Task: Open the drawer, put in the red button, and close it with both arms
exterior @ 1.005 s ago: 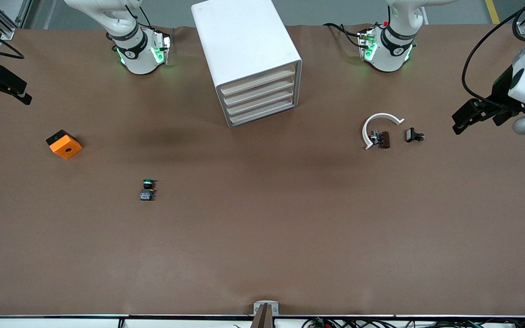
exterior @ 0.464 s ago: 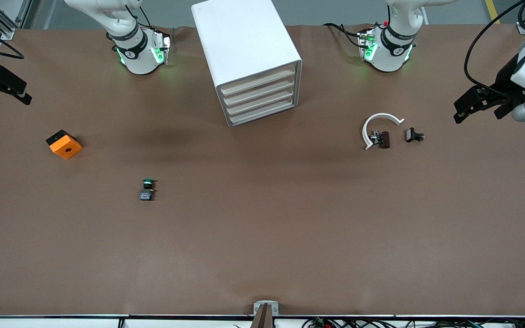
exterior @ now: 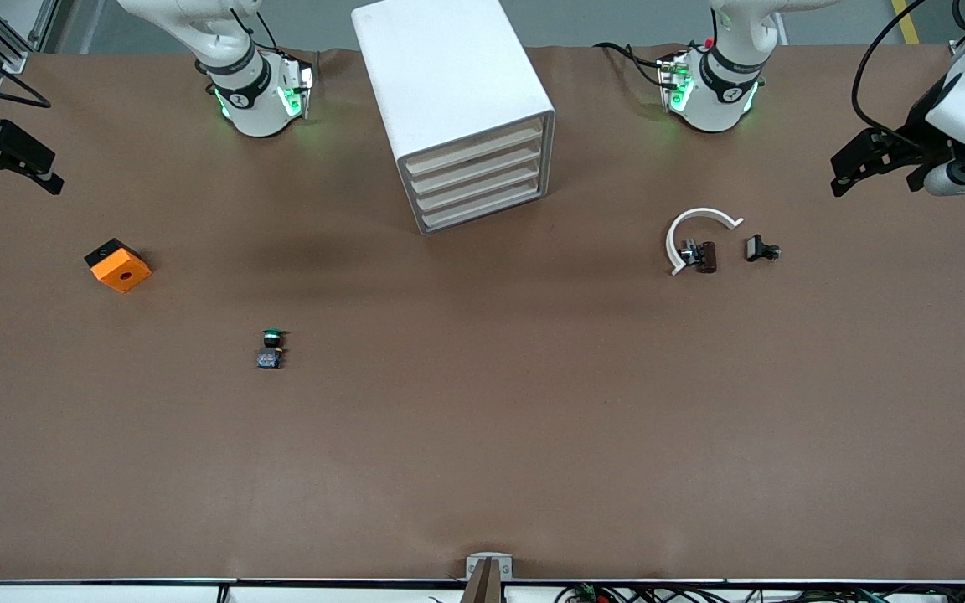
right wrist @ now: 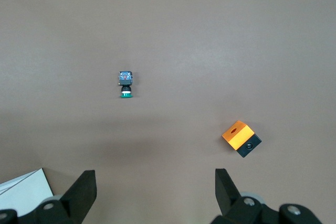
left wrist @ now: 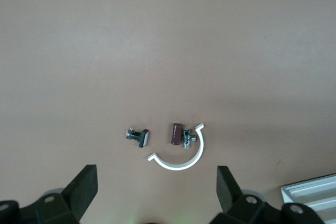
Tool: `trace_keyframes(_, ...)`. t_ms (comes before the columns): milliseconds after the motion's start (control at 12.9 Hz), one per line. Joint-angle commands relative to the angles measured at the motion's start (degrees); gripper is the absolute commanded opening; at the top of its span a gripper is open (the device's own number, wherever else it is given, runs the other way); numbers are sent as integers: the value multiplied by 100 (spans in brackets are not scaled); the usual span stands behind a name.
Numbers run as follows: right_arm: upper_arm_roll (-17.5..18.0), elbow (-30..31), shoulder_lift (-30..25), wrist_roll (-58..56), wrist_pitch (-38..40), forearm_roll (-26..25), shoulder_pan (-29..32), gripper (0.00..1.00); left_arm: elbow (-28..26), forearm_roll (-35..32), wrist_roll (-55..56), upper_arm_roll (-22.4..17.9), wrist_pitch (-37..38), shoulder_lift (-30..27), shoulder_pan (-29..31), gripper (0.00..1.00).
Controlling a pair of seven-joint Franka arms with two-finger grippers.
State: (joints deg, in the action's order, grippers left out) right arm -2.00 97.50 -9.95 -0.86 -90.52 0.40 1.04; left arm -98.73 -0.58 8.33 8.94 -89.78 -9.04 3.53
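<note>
Evidently both arms are waiting wide, left gripper (exterior: pixel 855 172) and right gripper (exterior: pixel 26 163) spread empty, leaving the shut drawers (exterior: pixel 476 180) reachable.

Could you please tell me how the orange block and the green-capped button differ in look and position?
The orange block is a larger boxy piece, orange on top with a black side and a hole; the green-capped button is smaller, with a round green cap on a dark body. The block lies farther from the front camera, toward the right arm's end. Both rest on the table, untouched.
</note>
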Motion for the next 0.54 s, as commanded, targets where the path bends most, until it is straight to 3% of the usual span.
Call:
trace_keyframes(0,-11,111,-148,-46,8,13,-33,100,38,-127,-121,12,127,-54,16,100)
trace_keyframes(464,-20,129,-183,207,166,22,-25,100,388,-162,-155,29,127,174,16,100)
